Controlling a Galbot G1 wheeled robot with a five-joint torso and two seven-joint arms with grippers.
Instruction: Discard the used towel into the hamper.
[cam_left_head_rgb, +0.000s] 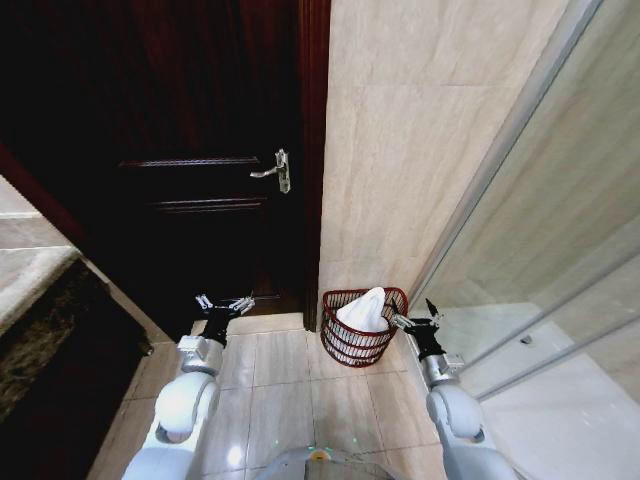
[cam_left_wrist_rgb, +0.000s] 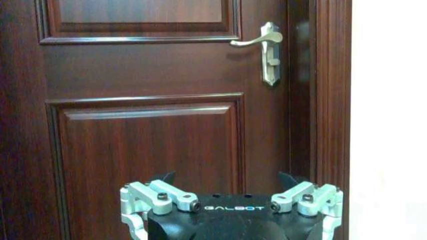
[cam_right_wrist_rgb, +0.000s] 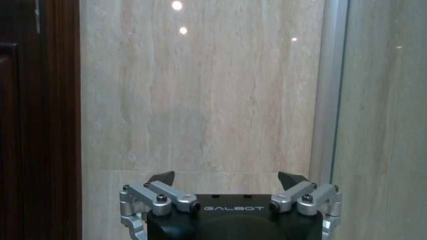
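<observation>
Towel (cam_left_head_rgb: 364, 308), white, sits bunched inside the hamper (cam_left_head_rgb: 352, 345), its peak rising above the rim. Hamper is a reddish-brown open-weave basket with thin vertical ribs, narrower toward the base. It stands on the tiled floor (cam_left_head_rgb: 290, 400) at the foot of the beige wall (cam_left_head_rgb: 420, 150), just beside the door frame and near the lower corner of the glass shower panel (cam_left_head_rgb: 560, 260).

Right gripper (cam_left_head_rgb: 419, 315) hangs just beside the hamper's rim on the shower side, fingers spread apart and holding nothing. In the right wrist view the right gripper (cam_right_wrist_rgb: 227, 178) shows both dark fingertips (cam_right_wrist_rgb: 162, 177) well apart, pointed at the beige wall, with the metal edge of the shower panel (cam_right_wrist_rgb: 325, 100) alongside.

Left gripper (cam_left_head_rgb: 225, 304) is held out on the other side, low in front of the dark wooden door (cam_left_head_rgb: 200, 150), well apart from the hamper. Its fingers are also spread, nothing between them. In the left wrist view the left gripper (cam_left_wrist_rgb: 230, 177) faces the door's lower panel (cam_left_wrist_rgb: 147, 150), with the silver lever handle (cam_left_wrist_rgb: 263, 45) higher up near the door's edge.

Dark stone tabletop edge (cam_left_head_rgb: 40, 310) runs along the robot's left side.
</observation>
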